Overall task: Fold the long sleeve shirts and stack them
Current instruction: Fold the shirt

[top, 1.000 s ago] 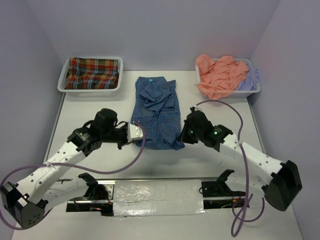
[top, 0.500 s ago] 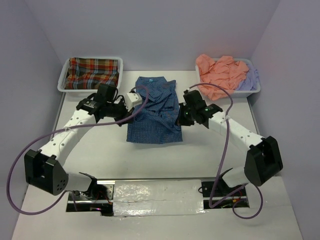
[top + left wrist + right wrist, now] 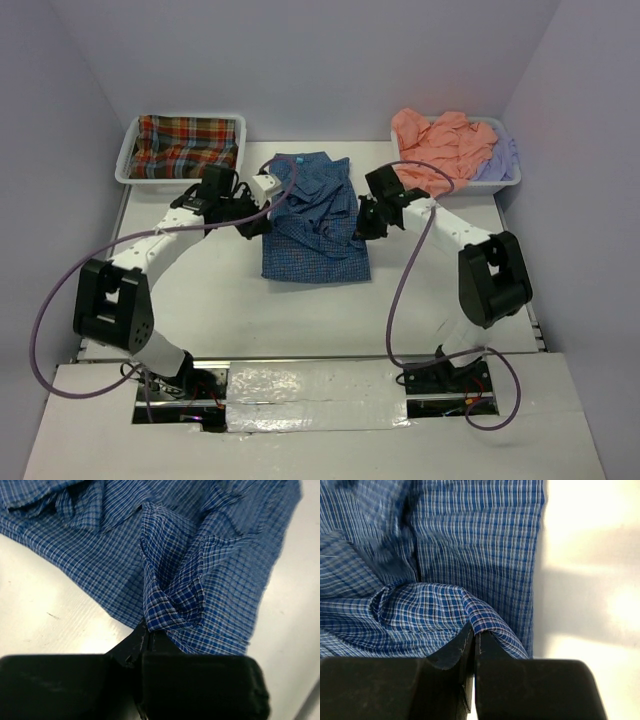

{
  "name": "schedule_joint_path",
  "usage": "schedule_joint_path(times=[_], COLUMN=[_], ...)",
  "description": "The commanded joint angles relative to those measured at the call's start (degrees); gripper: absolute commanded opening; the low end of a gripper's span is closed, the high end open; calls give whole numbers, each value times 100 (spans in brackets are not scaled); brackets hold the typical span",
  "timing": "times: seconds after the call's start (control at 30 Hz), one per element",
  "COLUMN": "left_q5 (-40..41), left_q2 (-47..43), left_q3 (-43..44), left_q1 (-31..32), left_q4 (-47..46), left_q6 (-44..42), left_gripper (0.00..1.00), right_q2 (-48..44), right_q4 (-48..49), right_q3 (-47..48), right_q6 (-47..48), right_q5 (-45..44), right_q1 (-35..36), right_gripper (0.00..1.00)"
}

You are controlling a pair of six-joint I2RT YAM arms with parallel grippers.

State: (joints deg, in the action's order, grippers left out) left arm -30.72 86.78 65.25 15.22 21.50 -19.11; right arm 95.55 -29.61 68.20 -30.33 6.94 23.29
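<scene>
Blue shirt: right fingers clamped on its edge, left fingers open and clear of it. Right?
Not quite. The left gripper is not open: its fingers are shut on a fold of the blue shirt, as the left wrist view shows. The right gripper is clamped on its edge, as stated.
</scene>
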Motion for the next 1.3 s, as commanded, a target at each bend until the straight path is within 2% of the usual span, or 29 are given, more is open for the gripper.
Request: schedule_joint_path(times=[0.0, 0.13, 0.33, 0.53, 0.63, 0.67, 0.73, 0.8, 0.93, 0.97, 1.27], left_q5=[-22, -74, -92, -127, -84, -57, 65, 206, 505, 506, 839], left_q2=[356, 926, 1401, 1841, 2026, 2088, 2254, 2360, 2615, 2650, 2809], left_q3=[172, 470, 751, 954, 989, 1015, 1138, 1235, 1472, 1499, 1789], left_q1=[-186, -432, -432, -432, -432, -441, -441, -441, -441, -441, -450], left_q4=[-654, -980, -1481, -1534, -1587, -1613, -1657, -1736, -1885, -1912, -1878], left_q6=[57, 83, -31, -198, -189, -163, -49, 65, 364, 417, 909], left_gripper=[0, 0, 0, 0, 10, 18, 23, 30, 44, 52, 53], right_q2=[296, 728, 1202, 1580, 1791, 1905, 2029, 2213, 2459, 2460, 2627], right_q4=[192, 87, -10, -89, -72, -72, -89, -150, -230, -230, -485], right_q3=[562, 984, 1493, 1871, 1995, 2073, 2240, 2390, 2802, 2864, 3621], right_q6=[88, 115, 124, 132, 132, 132, 124, 123, 106, 106, 44], right_q5=[62, 141, 220, 238, 317, 360, 370, 326, 255, 273, 414], right_q1=[-105, -237, -360, -500, -580, -597, -685, -755, -975, -1019, -1388], right_gripper=[0, 0, 0, 8, 13, 21, 32, 38, 46, 46, 47])
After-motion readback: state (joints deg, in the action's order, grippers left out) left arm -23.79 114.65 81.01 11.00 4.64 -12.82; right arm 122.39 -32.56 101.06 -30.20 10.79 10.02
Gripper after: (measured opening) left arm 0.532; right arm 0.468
